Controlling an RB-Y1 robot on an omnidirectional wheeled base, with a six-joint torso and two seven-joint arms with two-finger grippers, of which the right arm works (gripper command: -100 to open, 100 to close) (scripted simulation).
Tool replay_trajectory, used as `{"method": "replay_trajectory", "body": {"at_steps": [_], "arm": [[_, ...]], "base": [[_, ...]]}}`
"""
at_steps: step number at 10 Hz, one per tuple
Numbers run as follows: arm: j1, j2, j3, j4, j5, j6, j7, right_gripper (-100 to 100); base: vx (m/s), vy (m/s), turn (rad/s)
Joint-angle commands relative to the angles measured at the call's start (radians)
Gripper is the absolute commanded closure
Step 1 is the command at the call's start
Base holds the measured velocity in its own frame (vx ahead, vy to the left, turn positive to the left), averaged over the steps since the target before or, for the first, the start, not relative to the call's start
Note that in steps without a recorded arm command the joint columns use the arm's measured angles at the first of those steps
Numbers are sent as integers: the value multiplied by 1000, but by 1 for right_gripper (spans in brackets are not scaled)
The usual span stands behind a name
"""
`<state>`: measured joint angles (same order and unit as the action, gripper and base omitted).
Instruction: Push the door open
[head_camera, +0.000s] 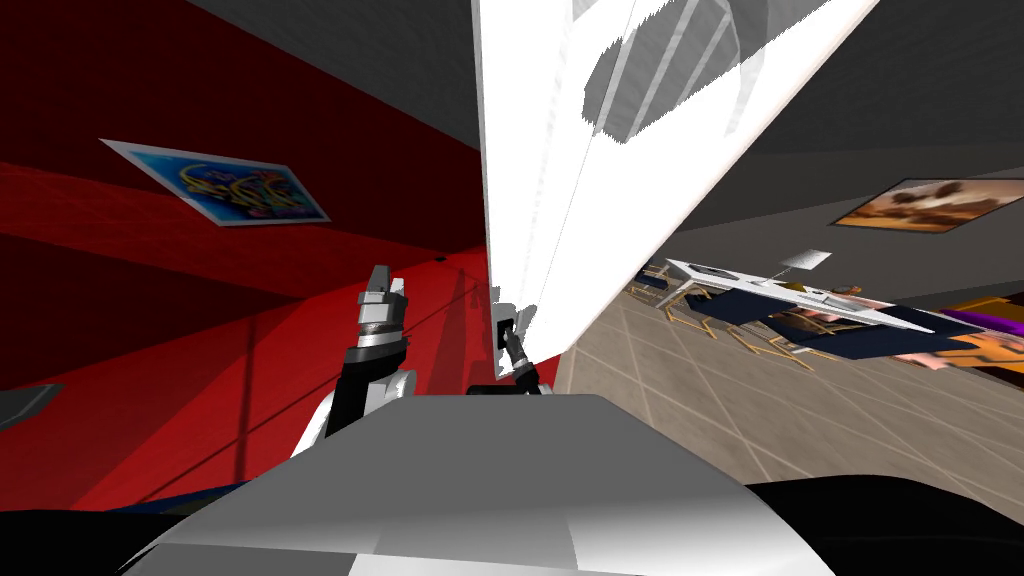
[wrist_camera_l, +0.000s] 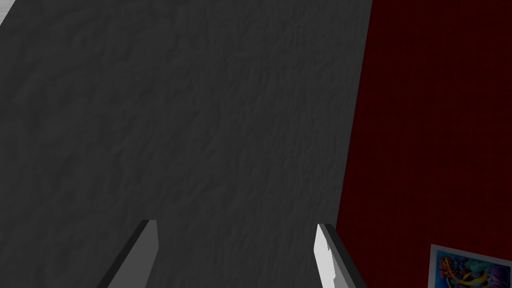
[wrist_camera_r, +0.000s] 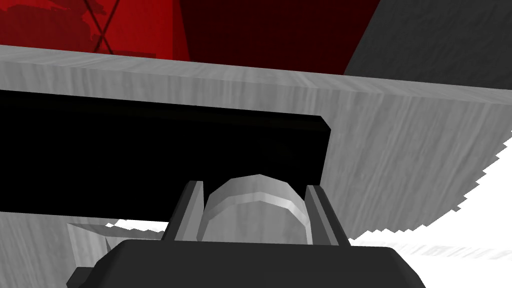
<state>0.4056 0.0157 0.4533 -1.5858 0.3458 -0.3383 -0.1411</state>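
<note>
A white door (head_camera: 560, 180) stands ajar straight ahead of me, its edge turned toward me. Up close its face (wrist_camera_r: 400, 150) is pale grey with a wood grain. My right gripper (head_camera: 510, 345) is at the door's edge at handle height. In the right wrist view that gripper (wrist_camera_r: 253, 186) is shut on a rounded grey door handle (wrist_camera_r: 255, 205), which sits against a black plate (wrist_camera_r: 150, 150) on the door. My left gripper (head_camera: 383, 285) is raised to the left of the door, apart from it. Its fingers (wrist_camera_l: 325, 255) stand open with nothing between them.
A red wall (head_camera: 150, 330) with a framed picture (head_camera: 215, 182) runs along my left. Past the door on the right, a tiled floor (head_camera: 700, 400) leads to a white table with chairs (head_camera: 790, 310). Another picture (head_camera: 925, 205) hangs on the grey wall there.
</note>
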Motion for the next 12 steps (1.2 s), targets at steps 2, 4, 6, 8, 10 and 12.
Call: {"method": "replay_trajectory", "body": {"at_steps": [2,4,6,8,10,12], "arm": [[2,-1,-1,2,0,1,0,100],[-27,-23,-10,35,-31,-4,19,100],[-55,-38,-19,65,-58,-10,37,100],[-84,-52,-29,95,-87,-17,55,100],[-91,-55,-31,103,-95,-19,60,100],[-99,-59,-34,112,-103,-21,65,100]], "base": [[-16,-7,-4],[5,-13,14],[22,-44,32],[11,-41,16],[22,-31,-15],[15,-30,-12]]}}
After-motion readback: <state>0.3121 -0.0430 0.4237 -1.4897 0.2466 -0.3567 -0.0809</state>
